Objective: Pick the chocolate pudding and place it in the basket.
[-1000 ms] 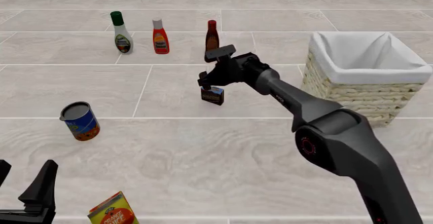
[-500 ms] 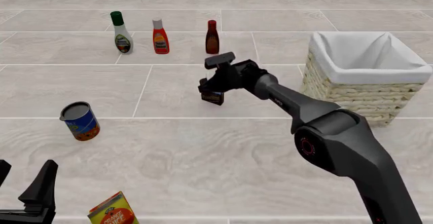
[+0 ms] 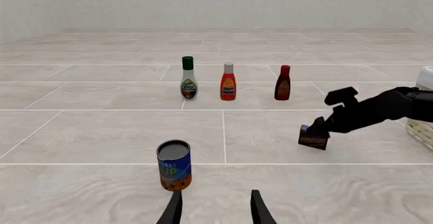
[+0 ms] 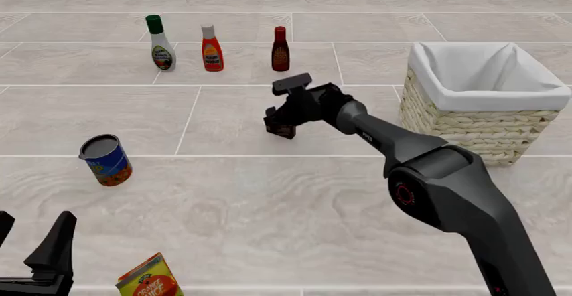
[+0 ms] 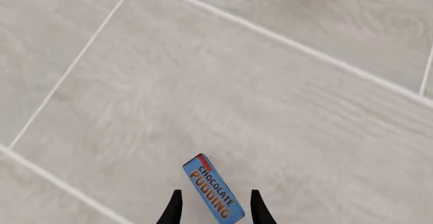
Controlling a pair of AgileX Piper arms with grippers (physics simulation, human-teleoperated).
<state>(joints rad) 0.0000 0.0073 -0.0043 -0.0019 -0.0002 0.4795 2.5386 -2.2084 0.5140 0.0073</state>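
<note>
From the front, the right gripper (image 4: 280,123) lowers open over the chocolate pudding (image 4: 284,130), well left of the basket (image 4: 483,98), while the left gripper (image 4: 31,256) hangs parted with nothing in it; its wrist view shows the can (image 3: 174,165) just ahead; the right wrist view shows the pudding between its fingers (image 5: 174,209).

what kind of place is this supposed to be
Probably a simulated kitchen or pantry tabletop, not a real room: a pale tiled surface with groceries set out, namely sauce bottles, a can and a juice carton, plus a lined wicker basket.
</note>
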